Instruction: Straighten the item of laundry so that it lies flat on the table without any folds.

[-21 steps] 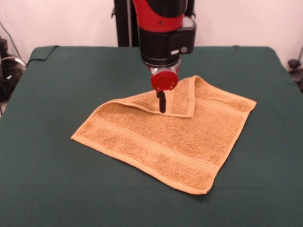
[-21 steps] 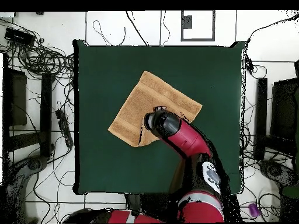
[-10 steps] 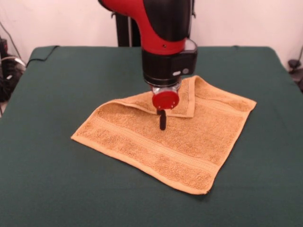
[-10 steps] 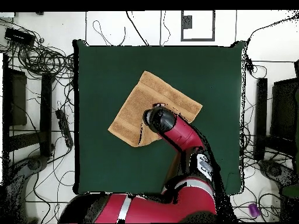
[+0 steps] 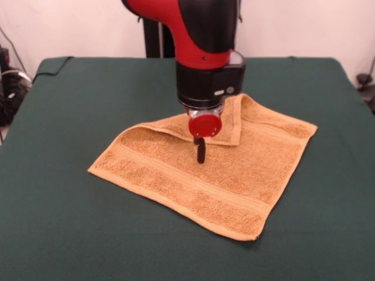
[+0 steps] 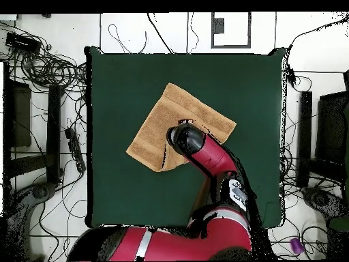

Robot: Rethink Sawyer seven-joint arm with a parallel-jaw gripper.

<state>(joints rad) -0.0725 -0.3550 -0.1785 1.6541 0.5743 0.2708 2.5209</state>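
Note:
The item of laundry (image 5: pixel 222 175), an orange-tan towel, lies in the middle of the green table (image 5: pixel 64 222). Its far corner is folded back over itself as a triangular flap (image 5: pixel 220 123), so a paler band faces up. My gripper (image 5: pixel 201 153) hangs straight down from the red and black arm. Its black fingers are wide open, with their tips at the towel's surface just in front of the flap's edge. Nothing shows between them. In the overhead view the arm covers the gripper and part of the towel (image 6: pixel 184 106).
The table (image 6: pixel 123 82) stretches well beyond the towel on every side. Tangled cables (image 6: pixel 48 68) and dark equipment (image 6: pixel 303 129) stand off the table's left and right sides in the overhead view.
The gripper came down and toward the front camera, from over the folded flap to the towel just in front of it. The towel's shape is unchanged.

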